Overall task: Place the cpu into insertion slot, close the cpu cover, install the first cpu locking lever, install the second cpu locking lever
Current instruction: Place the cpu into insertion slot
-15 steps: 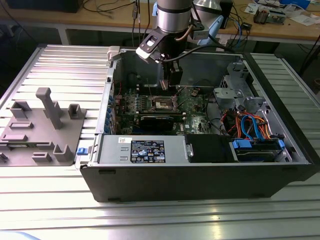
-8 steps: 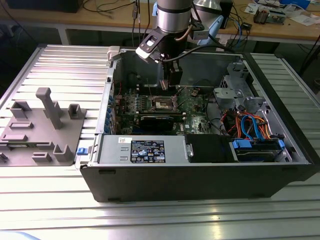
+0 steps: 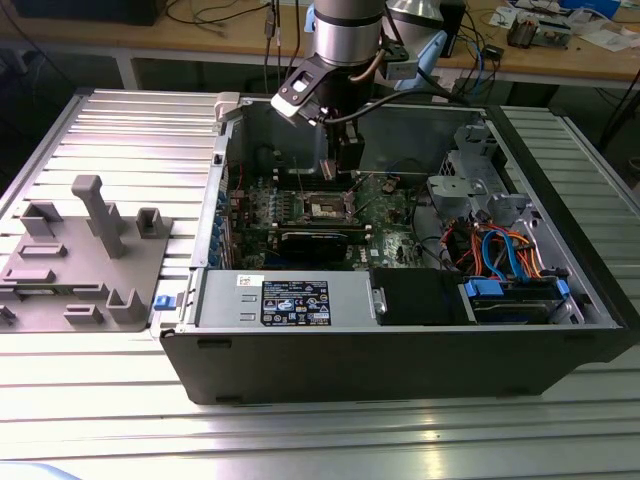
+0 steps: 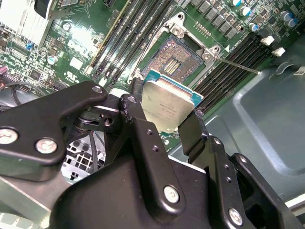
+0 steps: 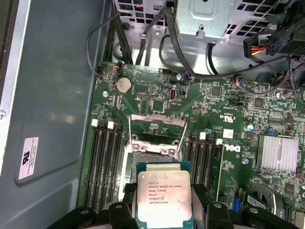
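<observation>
Pincer [image 4: 164, 113] first: it is pinching the cpu [image 4: 167, 102] by two opposite edges. I see the chip held up over the green board [image 5: 228, 124], and I think it is not touching it. The insertion slot [image 4: 174, 58] lies just past the chip's far edge and lower down, close but apart. The chip is flat and square with a dull silver top. The cpu cover [image 5: 157, 125], a thin shiny frame, stands open, so the slot's dark middle is bare.
</observation>
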`<state>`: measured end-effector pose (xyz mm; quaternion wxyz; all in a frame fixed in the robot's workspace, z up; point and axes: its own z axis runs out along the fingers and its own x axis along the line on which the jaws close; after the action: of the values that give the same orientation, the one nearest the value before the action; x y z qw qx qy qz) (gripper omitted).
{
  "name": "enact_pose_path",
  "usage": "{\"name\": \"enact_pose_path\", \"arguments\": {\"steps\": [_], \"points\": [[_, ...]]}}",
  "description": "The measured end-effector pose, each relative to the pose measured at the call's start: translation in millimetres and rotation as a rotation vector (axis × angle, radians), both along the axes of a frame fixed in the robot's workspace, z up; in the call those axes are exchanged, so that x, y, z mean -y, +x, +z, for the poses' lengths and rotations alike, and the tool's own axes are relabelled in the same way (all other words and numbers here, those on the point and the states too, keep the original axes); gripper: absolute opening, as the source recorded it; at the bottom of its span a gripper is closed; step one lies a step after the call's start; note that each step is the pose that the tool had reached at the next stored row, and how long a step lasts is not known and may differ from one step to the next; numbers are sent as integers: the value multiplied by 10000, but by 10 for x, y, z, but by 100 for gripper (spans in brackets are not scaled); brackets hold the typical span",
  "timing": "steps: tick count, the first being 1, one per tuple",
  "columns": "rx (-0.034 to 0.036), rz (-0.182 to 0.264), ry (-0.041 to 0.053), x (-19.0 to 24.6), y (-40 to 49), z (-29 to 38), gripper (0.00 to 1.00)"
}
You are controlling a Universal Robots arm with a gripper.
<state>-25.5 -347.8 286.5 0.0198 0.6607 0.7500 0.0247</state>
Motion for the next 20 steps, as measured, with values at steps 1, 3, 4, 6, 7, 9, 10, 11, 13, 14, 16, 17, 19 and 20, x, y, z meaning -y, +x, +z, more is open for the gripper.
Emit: {"name": "enact_pose_path", "arguments": {"steps": [1, 3, 4, 6, 7, 9, 10, 11, 13, 14, 16, 17, 19, 20], "points": [[0, -11, 0, 0, 0, 0, 54], [-1, -38, 0, 0, 0, 0, 54], [0, -48, 0, 0, 0, 0, 54], [-1, -77, 0, 0, 0, 0, 54], [0, -89, 0, 0, 0, 0, 54], [0, -126, 0, 0, 0, 0, 54], [0, -138, 0, 0, 0, 0, 54], [0, -147, 0, 0, 0, 0, 54], [0, -189, 0, 0, 0, 0, 54], [0, -199, 0, 0, 0, 0, 54], [0, -219, 0, 0, 0, 0, 54], [-1, -229, 0, 0, 0, 0, 54], [0, -264, 0, 0, 0, -1, 54], [0, -274, 0, 0, 0, -1, 54]]}}
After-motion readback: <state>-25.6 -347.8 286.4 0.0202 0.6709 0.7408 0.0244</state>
